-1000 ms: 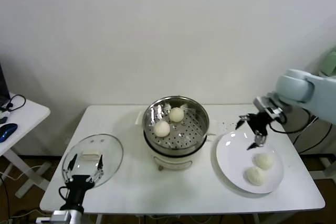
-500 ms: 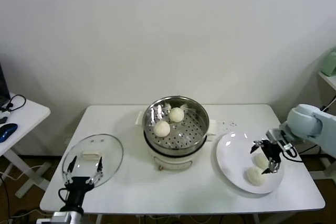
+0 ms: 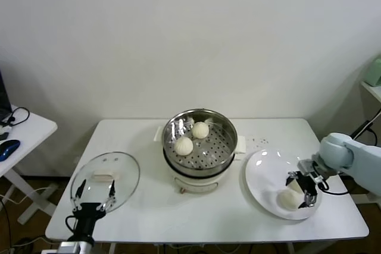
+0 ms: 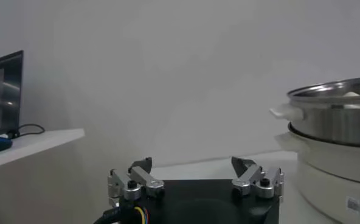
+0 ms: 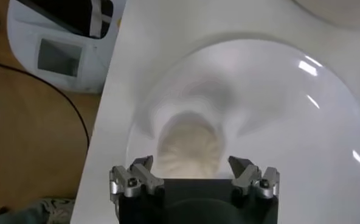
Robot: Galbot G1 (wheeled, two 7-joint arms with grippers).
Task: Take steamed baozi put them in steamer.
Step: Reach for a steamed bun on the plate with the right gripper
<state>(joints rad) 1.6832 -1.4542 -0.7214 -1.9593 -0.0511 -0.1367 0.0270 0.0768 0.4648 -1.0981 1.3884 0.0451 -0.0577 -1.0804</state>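
**Right gripper poised over a plate bun, fingers wide**

Nearest the robot, the left gripper (image 3: 94, 190) sits parked at the front left edge of the counter (image 3: 149, 212), just beside the glass lid (image 3: 105, 180). Its fingers stand apart and hold nothing.

On the right, the white plate (image 3: 265, 176) lies near the front right corner. The right gripper (image 3: 300, 190) hangs low over it, fingers spread as wide as they go, nothing gripped yet. In the right wrist view a baozi (image 5: 189, 151) sits directly ahead of the gripper, centred between the two fingertips and close in. That is the relation that matters: the bun is in line with the open jaws, so the likely next move is a short advance and a close. The bun is a round dome with no long axis, so approach angle looks unimportant. In the head view only one bun (image 3: 288, 199) shows clearly on the plate, partly behind the gripper; whether a second lies hidden I cannot tell.

Further back, mid-counter, the steamer (image 3: 200, 144) stands open, with two baozi (image 3: 184, 146) (image 3: 200, 129) already on its perforated tray. It lies well to the left of the plate, so the right arm is much the nearer to the pick only.
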